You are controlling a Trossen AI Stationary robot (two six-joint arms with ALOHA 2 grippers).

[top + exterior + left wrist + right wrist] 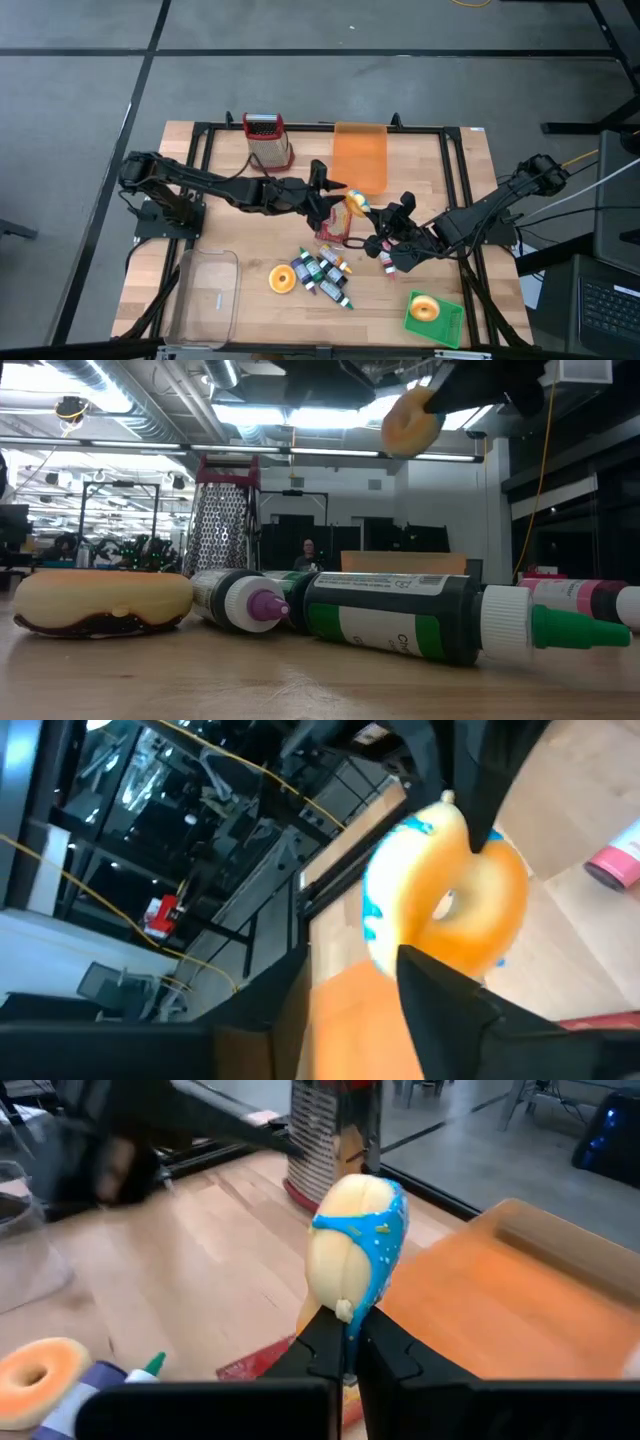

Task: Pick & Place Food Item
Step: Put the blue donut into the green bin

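A donut with blue icing (356, 204) hangs in the air over the middle of the table; it also shows high in the low view (410, 420). My right gripper (346, 1332) comes from the right and is shut on it. My left gripper (335, 195) comes from the left and is open, with the donut (450, 900) beyond its fingertips, off to one side. My right gripper pinches the donut's rim (344, 1308) between its two fingertips, at the edge nearest the gripper. The fingers come slanting from the table's right and near side. The donut stands on edge beyond them, lifted clear of the table, iced face to one side. My left gripper's fingers stand near the donut; whether they touch it, I cannot tell.
An orange board (360, 155) and a red-topped grater (267, 140) stand at the back. A red packet (335, 236) lies under the donut. Several bottles (325, 270), a plain donut (282, 280), a clear tub (205, 295) and a green plate (447, 325) with a donut lie near the front.
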